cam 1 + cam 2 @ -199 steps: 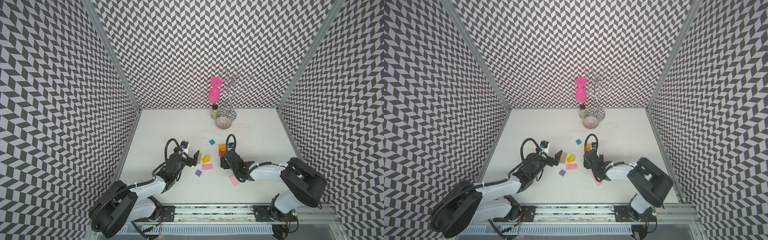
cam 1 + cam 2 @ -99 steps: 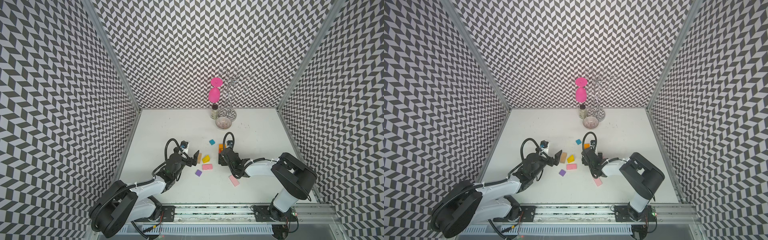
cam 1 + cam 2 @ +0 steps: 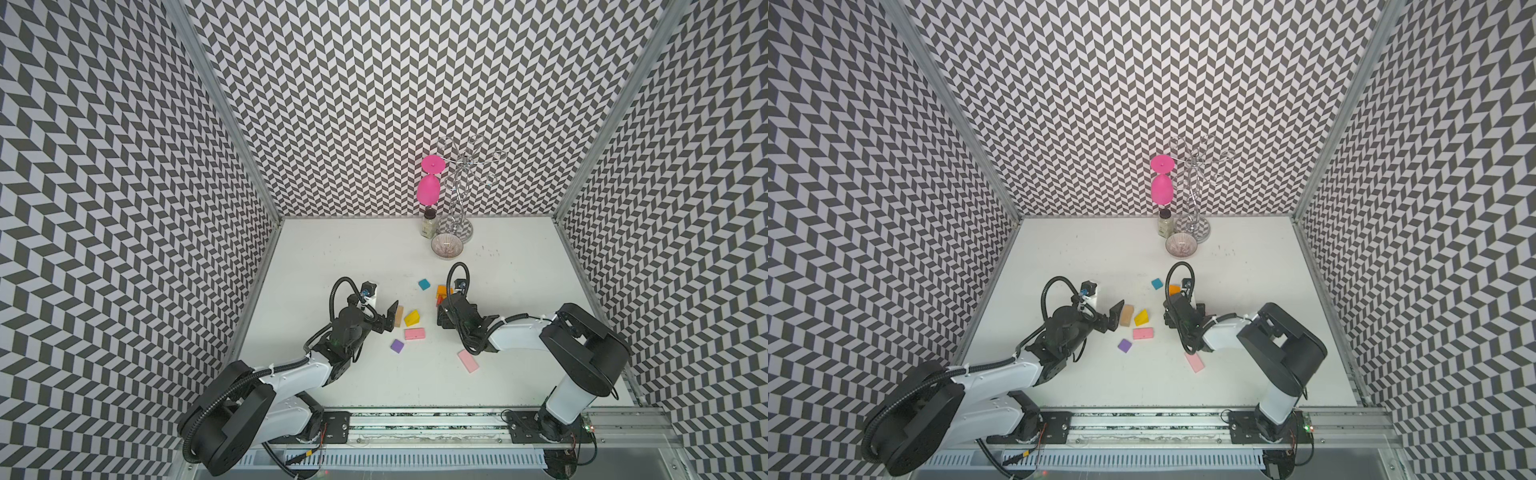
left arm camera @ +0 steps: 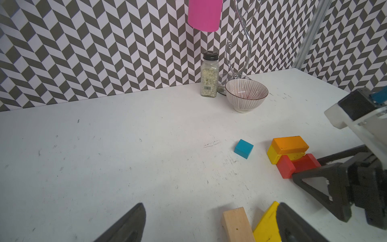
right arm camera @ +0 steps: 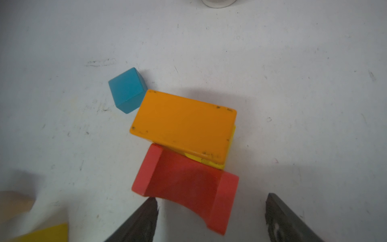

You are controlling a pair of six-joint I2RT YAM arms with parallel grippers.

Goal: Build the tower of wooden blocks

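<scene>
Wood blocks like these are, we judge, light and stiff, with a smooth paint coat that could slip under a loose pinch. The tower so far is an orange block [image 5: 184, 125] lying flat on a yellow block [image 4: 272, 155], with a red arch block [image 5: 184, 184] touching them on the counter [image 4: 104, 157]. A teal cube [image 5: 127, 90] sits just beside them.

The right fingers [image 5: 142, 222] stand open around the near end of the arch, one tip at its edge, gripping nothing. We would take the arch by its two flat end faces, not across the curved hollow, and gently enough not to nudge the stack.

The left fingers [image 4: 129, 224] are open and empty too. A plain wood block [image 4: 236, 224] and a yellow wedge [image 4: 266, 226] lie between them, the wedge close against one finger.

Two pink slabs [image 3: 414, 333] and a purple block [image 3: 397, 345] lie loose nearby.

We see no writing on the blocks. The spice jar [image 4: 209, 77] shows a barcode, and its print is too small to read.
</scene>
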